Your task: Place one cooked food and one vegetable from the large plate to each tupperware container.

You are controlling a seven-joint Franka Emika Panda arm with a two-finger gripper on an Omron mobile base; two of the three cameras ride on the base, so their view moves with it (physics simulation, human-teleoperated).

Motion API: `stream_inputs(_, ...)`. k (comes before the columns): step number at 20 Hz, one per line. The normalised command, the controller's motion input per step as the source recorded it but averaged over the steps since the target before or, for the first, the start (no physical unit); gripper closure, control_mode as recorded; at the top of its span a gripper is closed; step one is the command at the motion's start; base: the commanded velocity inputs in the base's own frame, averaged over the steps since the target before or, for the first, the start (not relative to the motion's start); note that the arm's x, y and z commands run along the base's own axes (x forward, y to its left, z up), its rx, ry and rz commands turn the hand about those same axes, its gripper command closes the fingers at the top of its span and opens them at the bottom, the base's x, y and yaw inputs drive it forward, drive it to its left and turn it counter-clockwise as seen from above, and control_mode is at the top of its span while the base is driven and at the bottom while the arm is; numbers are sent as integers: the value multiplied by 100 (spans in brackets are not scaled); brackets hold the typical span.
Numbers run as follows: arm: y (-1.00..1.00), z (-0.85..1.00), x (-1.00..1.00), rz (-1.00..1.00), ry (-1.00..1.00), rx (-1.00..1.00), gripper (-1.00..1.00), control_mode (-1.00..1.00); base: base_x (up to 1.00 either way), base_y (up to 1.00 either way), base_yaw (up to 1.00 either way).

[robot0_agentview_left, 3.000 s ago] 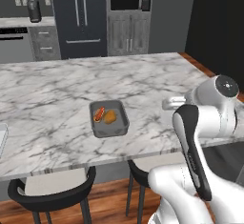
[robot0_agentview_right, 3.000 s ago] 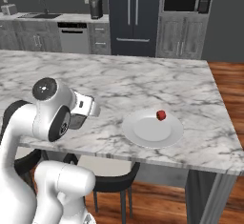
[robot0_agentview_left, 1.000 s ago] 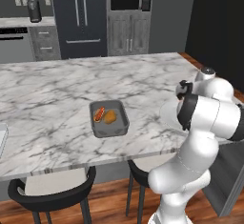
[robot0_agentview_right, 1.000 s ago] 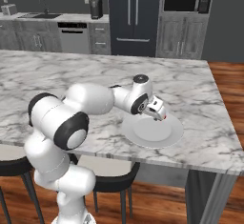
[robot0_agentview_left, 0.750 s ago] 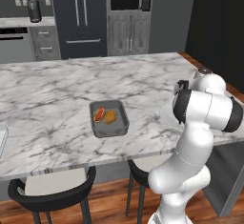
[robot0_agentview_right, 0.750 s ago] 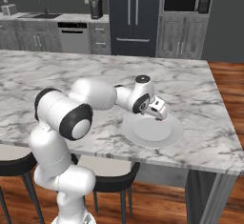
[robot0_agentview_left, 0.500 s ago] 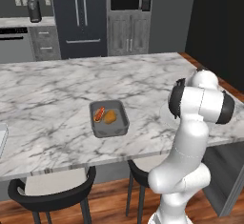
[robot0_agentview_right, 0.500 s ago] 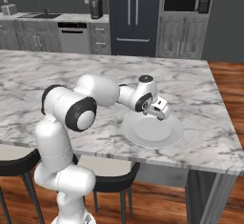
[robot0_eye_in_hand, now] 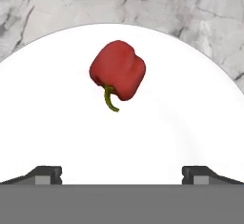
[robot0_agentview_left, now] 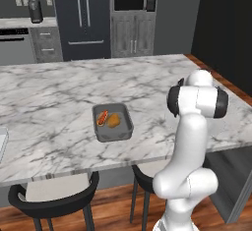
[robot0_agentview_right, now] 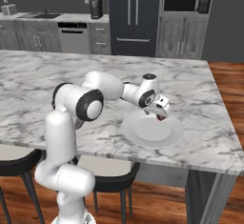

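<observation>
Red pepper [robot0_eye_in_hand: 117, 75] lying on the large plate [robot0_eye_in_hand: 57, 123], gripper [robot0_eye_in_hand: 121, 173] above the plate, jaws wide apart, holding nothing

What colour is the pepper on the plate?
The pepper is red with a green stem, clearest in the hand view.

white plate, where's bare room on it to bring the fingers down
The round white plate is bare except for the red bell pepper lying toward its far rim. The near half, between the pepper and the open gripper, is free. No crowding there.
</observation>
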Motion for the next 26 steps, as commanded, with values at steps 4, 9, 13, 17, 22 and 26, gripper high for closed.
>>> stream_inputs(4, -14, -16, 42, 0, 5, 4, -100, -100, 0, 0, 0)
stream_inputs(9, -26, -23, 37, 0, 5, 4, -100, -100, 0, 0, 0)
stream_inputs(13, -23, -27, 48, 0, 7, 3, -100, -100, 0, 0, 0)
stream_inputs(17, 0, -34, 38, -2, 9, 0, -100, -100, 0, 0, 0)
stream_inputs(22, 0, -34, 19, -5, 5, 0, 100, -100, 0, 0, 0)
stream_inputs(26, 1, -38, -26, -13, 7, 1, 100, -100, 0, 0, 0)
